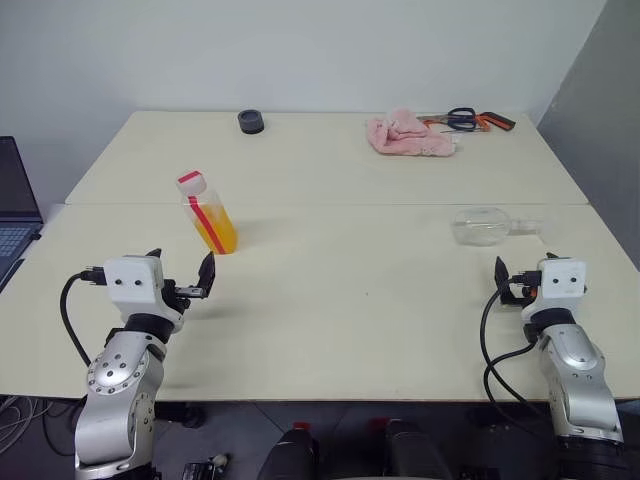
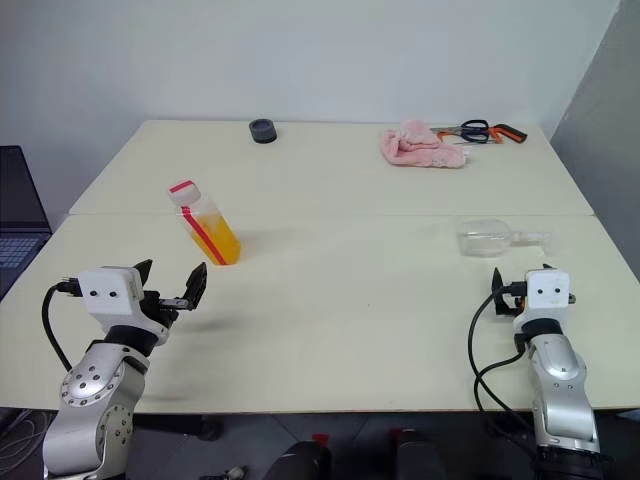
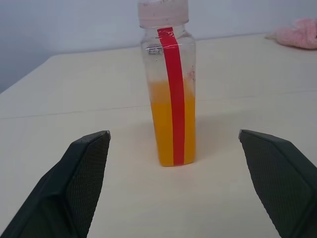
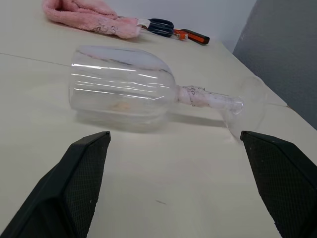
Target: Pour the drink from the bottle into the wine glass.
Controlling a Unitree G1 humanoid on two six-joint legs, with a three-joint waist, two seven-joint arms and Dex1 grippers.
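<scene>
The bottle [image 1: 207,213] stands upright on the table's left half, capped, a red stripe down its side. The orange drink [image 3: 159,124] fills about its lower half. My left gripper [image 1: 182,268] hovers just in front of the bottle, open, with its fingers [image 3: 86,163] apart and short of it. The wine glass [image 1: 488,226] lies on its side on the right half of the table, its bowl empty and its foot [image 4: 247,104] pointing right. My right gripper [image 1: 524,270] is open a little in front of the glass, its fingers [image 4: 89,158] not touching it.
A pink cloth [image 1: 408,135] and scissors [image 1: 462,120] lie at the back right, and a small black round object [image 1: 251,122] sits at the back centre. A laptop [image 1: 14,205] is off the table's left edge. A seam [image 1: 330,205] runs across the table.
</scene>
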